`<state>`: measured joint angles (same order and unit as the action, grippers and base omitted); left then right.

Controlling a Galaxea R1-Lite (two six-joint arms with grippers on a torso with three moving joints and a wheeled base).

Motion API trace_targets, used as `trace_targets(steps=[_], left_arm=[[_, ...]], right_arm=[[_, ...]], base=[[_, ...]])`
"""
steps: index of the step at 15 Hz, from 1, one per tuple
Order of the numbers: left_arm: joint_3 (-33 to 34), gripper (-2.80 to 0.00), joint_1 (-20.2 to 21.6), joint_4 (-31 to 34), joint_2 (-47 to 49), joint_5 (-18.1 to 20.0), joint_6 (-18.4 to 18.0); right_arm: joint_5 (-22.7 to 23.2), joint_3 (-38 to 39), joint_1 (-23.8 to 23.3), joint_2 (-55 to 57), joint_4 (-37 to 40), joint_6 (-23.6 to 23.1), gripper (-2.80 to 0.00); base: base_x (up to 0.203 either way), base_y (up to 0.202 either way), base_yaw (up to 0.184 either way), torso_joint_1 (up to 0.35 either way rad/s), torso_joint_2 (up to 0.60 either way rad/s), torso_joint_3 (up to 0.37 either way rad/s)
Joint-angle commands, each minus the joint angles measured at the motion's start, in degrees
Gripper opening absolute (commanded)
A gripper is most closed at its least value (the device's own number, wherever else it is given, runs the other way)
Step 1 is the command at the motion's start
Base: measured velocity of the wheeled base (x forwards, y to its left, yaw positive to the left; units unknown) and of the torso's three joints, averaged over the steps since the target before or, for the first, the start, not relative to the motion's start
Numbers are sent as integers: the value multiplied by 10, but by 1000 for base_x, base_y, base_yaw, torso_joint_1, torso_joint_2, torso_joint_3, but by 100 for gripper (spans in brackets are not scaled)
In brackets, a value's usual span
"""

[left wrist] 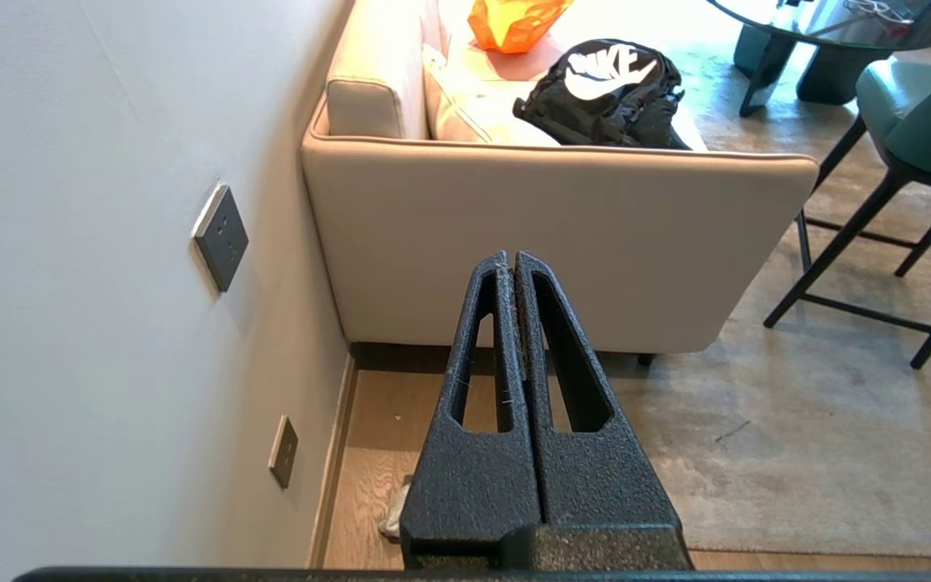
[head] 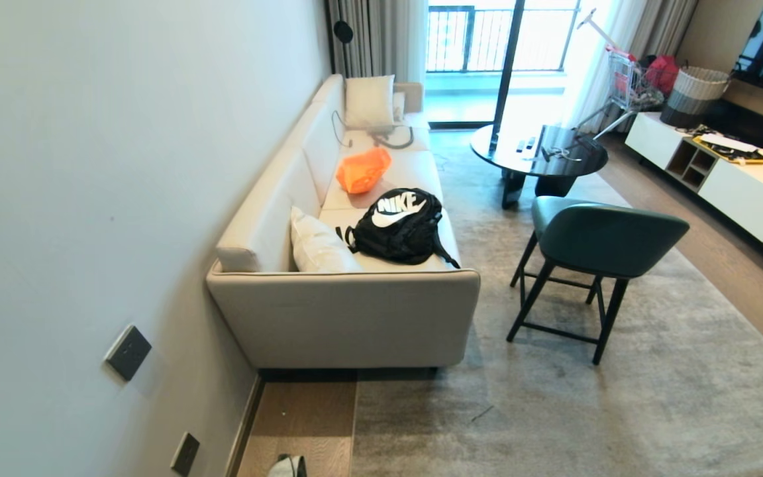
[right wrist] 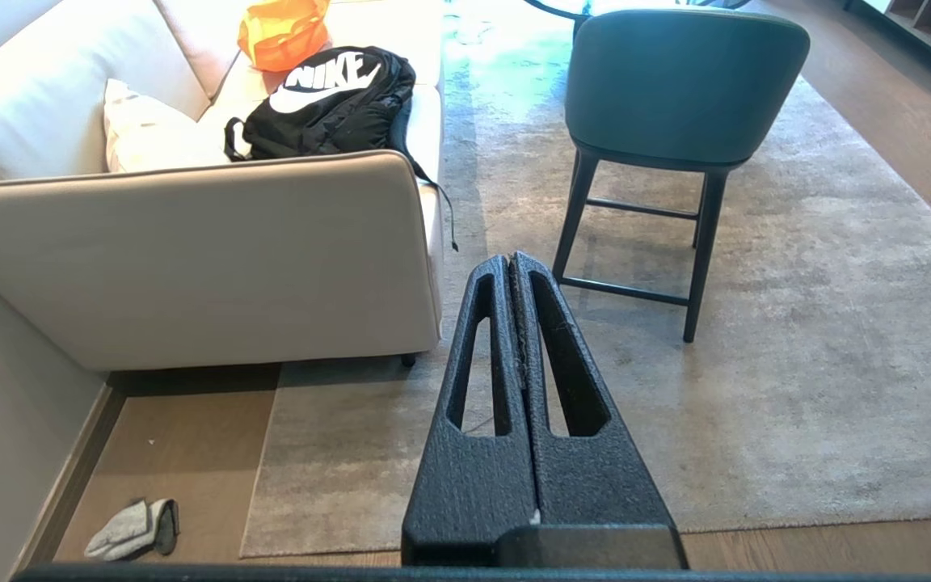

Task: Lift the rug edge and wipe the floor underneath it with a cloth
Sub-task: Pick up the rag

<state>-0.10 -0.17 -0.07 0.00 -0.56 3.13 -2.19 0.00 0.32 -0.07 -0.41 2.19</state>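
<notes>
The pale grey rug lies flat, and its rug edge (head: 354, 424) runs from the sofa's end towards me. It meets a square corner (right wrist: 244, 553) near the bottom of the right wrist view. Brown plank floor (head: 302, 417) shows between that border and the wall. The cloth (right wrist: 130, 529), grey and off-white, lies crumpled on the floor (right wrist: 183, 453) near the baseboard, and peeks out in the other views (head: 287, 467) (left wrist: 394, 517). My left gripper (left wrist: 511, 257) and right gripper (right wrist: 511, 257) hang high above the floor, both shut and empty. Neither shows in the head view.
A beige sofa (head: 342, 311) with a black backpack (head: 398, 225) stands against the wall, its end over the rug. A green stool (head: 593, 245) and a round dark table (head: 540, 156) stand on the rug. Wall outlets (head: 128, 352) are on the left and a white cabinet (head: 746, 192) at the far right.
</notes>
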Motion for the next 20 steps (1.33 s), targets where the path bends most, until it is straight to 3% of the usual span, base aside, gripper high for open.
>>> trace_targets(steps=[1, 11, 20], left_arm=[[0, -280, 0, 0, 0, -1, 0], [0, -280, 0, 0, 0, -1, 0], [0, -280, 0, 0, 0, 0, 0]], right_arm=[[0, 0, 0, 1, 0, 0, -280], [-2, 0, 0, 1, 0, 10, -280], [-2, 0, 0, 1, 0, 10, -280]], base=[[0, 0, 0, 0, 0, 0], [0, 0, 0, 0, 0, 0], [0, 0, 0, -113, 259, 146]])
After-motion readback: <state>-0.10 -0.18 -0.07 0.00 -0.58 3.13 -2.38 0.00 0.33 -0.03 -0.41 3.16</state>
